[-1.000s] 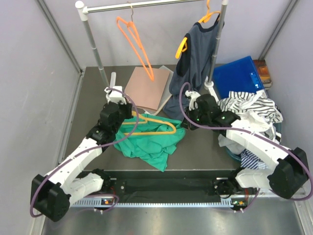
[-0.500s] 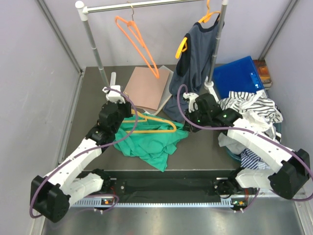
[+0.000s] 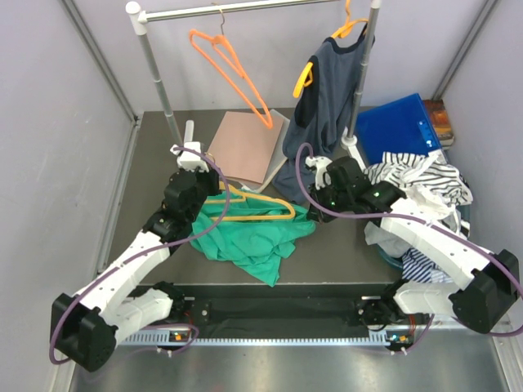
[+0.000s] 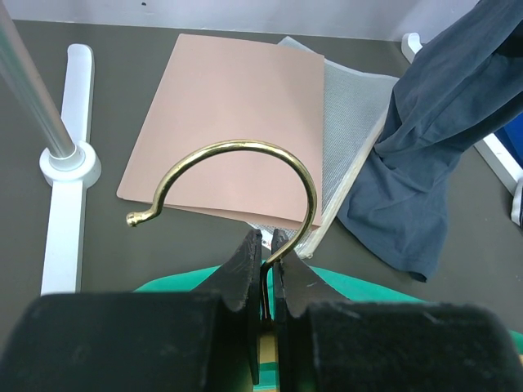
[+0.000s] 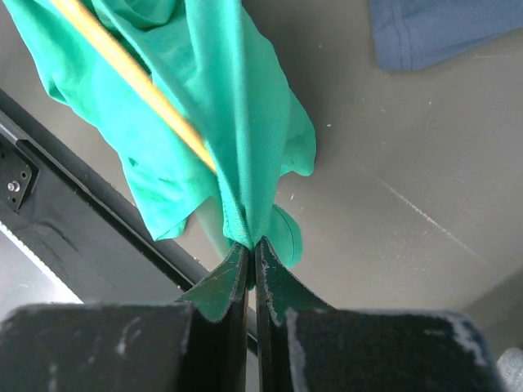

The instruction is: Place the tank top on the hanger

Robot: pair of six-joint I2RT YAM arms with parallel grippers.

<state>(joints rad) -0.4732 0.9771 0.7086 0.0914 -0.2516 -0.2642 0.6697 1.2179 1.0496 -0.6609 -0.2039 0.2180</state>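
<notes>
Right wrist: my right gripper (image 5: 252, 245) pinches the top (image 5: 245, 106), hanger (image 5: 139, 86) slanting up-left beyond the fingertips; left gripper (image 4: 265, 245) clamps its hook (image 4: 237, 144).

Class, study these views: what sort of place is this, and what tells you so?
Probably a robot lab bench staged for hanging clothes: a garment rail holding an orange hanger and a navy top, plain panel walls, and striped laundry heaped nearby.

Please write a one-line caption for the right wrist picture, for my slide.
The right gripper pinches a fold of the teal tank top; the yellow hanger bar disappears under the fabric.
</notes>
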